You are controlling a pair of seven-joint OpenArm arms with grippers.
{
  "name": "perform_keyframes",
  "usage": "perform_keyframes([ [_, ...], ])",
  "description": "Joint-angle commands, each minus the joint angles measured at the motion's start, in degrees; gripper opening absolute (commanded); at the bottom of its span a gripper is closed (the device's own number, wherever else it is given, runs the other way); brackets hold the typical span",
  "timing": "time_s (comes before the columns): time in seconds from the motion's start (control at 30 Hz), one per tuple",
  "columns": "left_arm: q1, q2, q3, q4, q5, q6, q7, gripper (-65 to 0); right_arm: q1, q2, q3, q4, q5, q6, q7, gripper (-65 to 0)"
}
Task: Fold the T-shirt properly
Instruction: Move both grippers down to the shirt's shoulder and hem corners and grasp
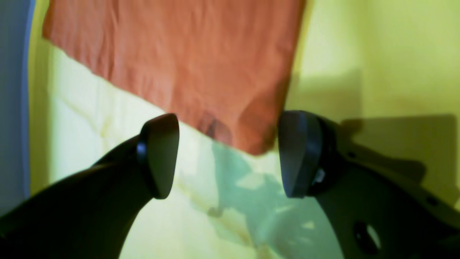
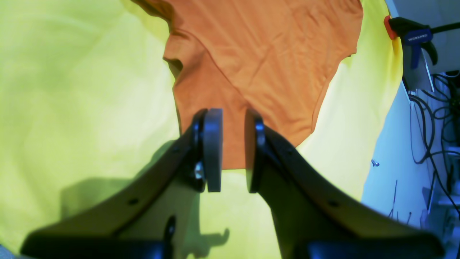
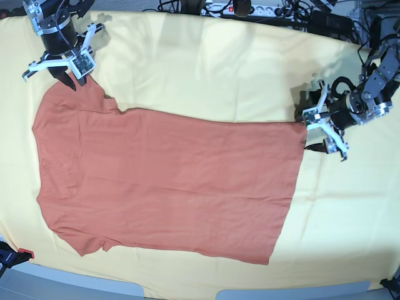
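Observation:
The rust-orange T-shirt [image 3: 169, 181] lies spread flat on the pale yellow cloth [image 3: 219, 75], neckline to the left and hem to the right. My right gripper [image 3: 69, 78] is at the upper sleeve. In the right wrist view [image 2: 233, 151] its fingers stand a narrow gap apart over the sleeve's edge [image 2: 233, 144], with the fabric flat between them. My left gripper [image 3: 312, 134] is at the hem's upper right corner. In the left wrist view [image 1: 230, 154] it is wide open, with the shirt's corner [image 1: 251, 140] just beyond the fingertips.
An orange-and-black clamp [image 2: 409, 36] holds the yellow cloth at the table's edge, with cables [image 2: 435, 118] hanging beyond it. More cables and a power strip [image 3: 250, 9] lie along the back. A red clamp [image 3: 12, 256] sits at the front left edge.

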Motion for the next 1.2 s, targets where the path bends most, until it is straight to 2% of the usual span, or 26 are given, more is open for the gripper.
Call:
perform_keyframes([
  [0.0,-2.0,-0.7,1.2,-0.6,0.4,0.0,0.7,-21.3,-0.2,0.6,0.3,1.1,-0.2,-0.6,1.0,-50.6],
  [0.1,-5.7,0.8,5.7,-2.8,0.4,0.0,0.7,-21.3,-0.5,0.6,0.3,0.3,0.4,-0.5,0.8,-42.0],
  [0.17,-7.4,2.1,7.6,-3.8,0.4,0.0,0.7,-21.3,-0.5,0.6,0.3,-1.3,2.5,0.8,0.6,-35.9],
  [0.27,-8.6,4.2,8.4,-4.7,0.4,0.0,0.7,-22.9,-0.3,0.6,0.3,-5.1,2.7,1.7,1.0,-34.6],
  [0.33,-8.9,5.0,8.4,-4.7,0.4,0.0,0.8,-30.4,0.0,0.6,0.3,-7.7,2.7,1.5,1.6,-34.6],
  [0.47,-9.2,5.4,8.4,-4.7,0.4,0.0,1.5,-55.8,0.0,0.6,0.3,-10.7,2.4,1.6,3.3,-34.6],
  [0.53,-9.2,5.4,8.4,-4.7,0.4,0.0,1.9,-64.4,0.0,0.6,0.3,-11.7,2.1,1.5,3.5,-34.6],
  [0.67,-9.2,5.4,8.4,-4.7,0.4,0.1,2.7,-65.0,1.9,0.6,0.3,-15.1,2.2,2.0,3.4,-34.6],
  [0.8,-9.2,5.4,8.4,-4.7,0.4,0.1,2.7,-65.0,4.9,0.6,0.3,-18.5,2.8,6.3,3.5,-34.6],
  [0.87,-9.2,5.4,8.4,-4.7,0.4,0.1,2.7,-65.0,5.7,0.7,0.3,-19.1,2.7,6.8,3.5,-34.7],
  [0.93,-9.2,5.4,8.4,-4.7,0.4,0.1,2.7,-65.0,6.4,0.8,0.3,-19.3,2.7,6.5,3.4,-36.2],
  [0.97,-9.2,5.4,8.4,-4.7,0.4,0.1,2.8,-65.0,6.4,0.8,0.3,-19.3,2.5,6.4,3.4,-40.2],
  [1.07,-9.4,5.4,8.4,-4.7,0.4,0.0,2.9,-65.0,6.4,0.8,0.3,-19.3,2.5,5.3,3.4,-65.0],
  [1.17,-10.0,4.9,8.4,-4.7,0.3,0.0,2.9,-65.0,6.4,1.1,0.3,-19.2,2.3,4.0,2.8,-65.0],
])
